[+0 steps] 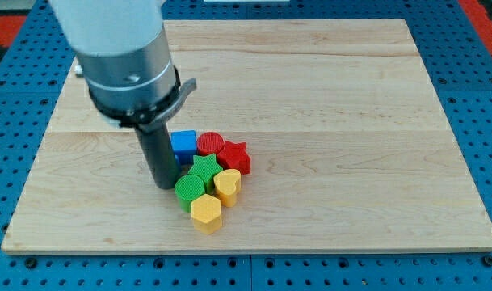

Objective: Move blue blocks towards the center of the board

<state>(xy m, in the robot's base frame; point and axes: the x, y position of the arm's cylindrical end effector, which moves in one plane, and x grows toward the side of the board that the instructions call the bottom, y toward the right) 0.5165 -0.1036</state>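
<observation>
A blue cube (183,146) lies left of the board's middle, at the upper left of a tight cluster of blocks. My tip (163,184) rests on the board just left of the cluster, below and left of the blue cube and next to the green cylinder (189,191). The rod hides part of the blue cube's left side. A sliver of another blue block shows just below the cube, beside the rod.
The cluster holds a red cylinder (210,145), a red star (234,156), a green star (203,170), a yellow heart (228,184) and a yellow hexagon (206,212). The wooden board (326,97) sits on a blue pegboard. The arm's grey body (120,56) hangs over the upper left.
</observation>
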